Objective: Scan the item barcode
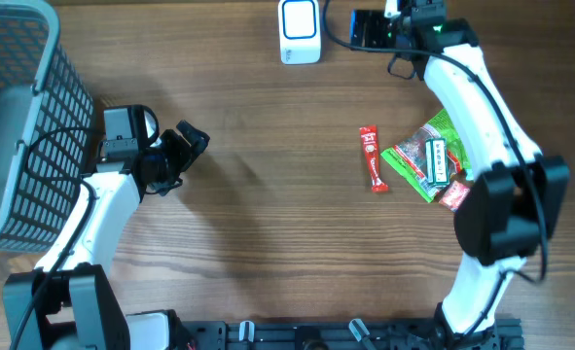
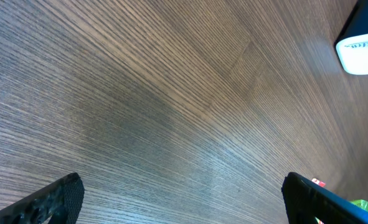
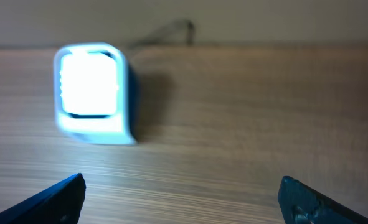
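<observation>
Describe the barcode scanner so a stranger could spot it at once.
Look along the far edge of the wooden table, near its middle. The scanner is the small white rounded box there. Unlike the flat red bar and green packet, it stands upright with a lit face.

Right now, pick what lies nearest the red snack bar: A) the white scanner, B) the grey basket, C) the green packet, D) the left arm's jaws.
C: the green packet lies close beside the red snack bar, while the white scanner stands well apart.
</observation>
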Robot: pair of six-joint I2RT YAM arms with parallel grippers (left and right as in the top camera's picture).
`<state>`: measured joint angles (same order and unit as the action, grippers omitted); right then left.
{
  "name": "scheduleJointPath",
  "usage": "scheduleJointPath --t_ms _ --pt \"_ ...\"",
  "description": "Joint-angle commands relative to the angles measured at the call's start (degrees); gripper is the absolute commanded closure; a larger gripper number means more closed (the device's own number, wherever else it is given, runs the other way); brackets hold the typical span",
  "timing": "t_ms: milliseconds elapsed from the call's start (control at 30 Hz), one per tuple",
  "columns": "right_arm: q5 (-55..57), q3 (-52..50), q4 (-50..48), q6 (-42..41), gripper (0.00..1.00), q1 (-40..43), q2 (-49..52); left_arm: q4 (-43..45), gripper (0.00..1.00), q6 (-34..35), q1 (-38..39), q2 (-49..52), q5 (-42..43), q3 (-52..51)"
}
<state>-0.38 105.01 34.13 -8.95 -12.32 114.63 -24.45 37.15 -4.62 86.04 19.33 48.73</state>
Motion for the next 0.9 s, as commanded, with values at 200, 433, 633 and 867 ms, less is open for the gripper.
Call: scheduleJointPath --t_ms 200,433,633,867 --pt "0.6 0.3 -0.4 -0.2 0.0 -3.6 -19.4 0.0 0.0 -0.9 -0.4 -0.1 -0.4 0.6" --pt "0.6 0.3 0.3 -0.2 0.0 -3.6 -32.7 0.0 0.0 -0.9 -0.4 -0.1 -0.3 0.6" --pt "4.0 0.3 2.1 0.0 0.0 -3.6 -45.9 0.0 0.0 -0.9 -0.4 -0.1 -0.3 0.6" --pt "9.0 0.3 16.7 0.4 0.0 -3.6 -55.8 0.0 0.0 -0.9 -0.4 -0.1 -0.3 0.6"
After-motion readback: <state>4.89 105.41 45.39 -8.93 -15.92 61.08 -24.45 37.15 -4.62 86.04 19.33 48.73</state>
